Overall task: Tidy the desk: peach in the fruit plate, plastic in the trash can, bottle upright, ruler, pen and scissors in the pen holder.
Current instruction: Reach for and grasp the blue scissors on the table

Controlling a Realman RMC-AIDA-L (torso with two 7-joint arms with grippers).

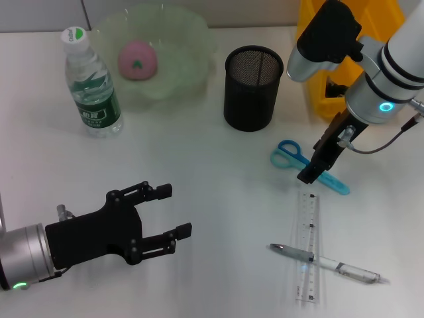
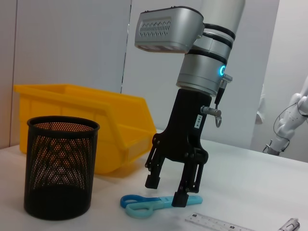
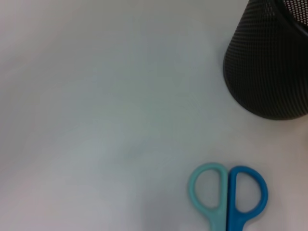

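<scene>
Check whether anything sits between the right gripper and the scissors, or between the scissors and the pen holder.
Nothing visible does. The right gripper hangs open directly over the scissors, jaws straddling the blades. Bare table lies between the scissors and the pen holder; the ruler and pen lie on the opposite side.

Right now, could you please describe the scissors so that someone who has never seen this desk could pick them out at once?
Start at the black mesh pen holder near the yellow bin. On the desk just in front of it, under the open right pincer, lie the scissors. Unlike the clear ruler and pen nearer the robot, they have two ring handles, one blue and one teal.
</scene>
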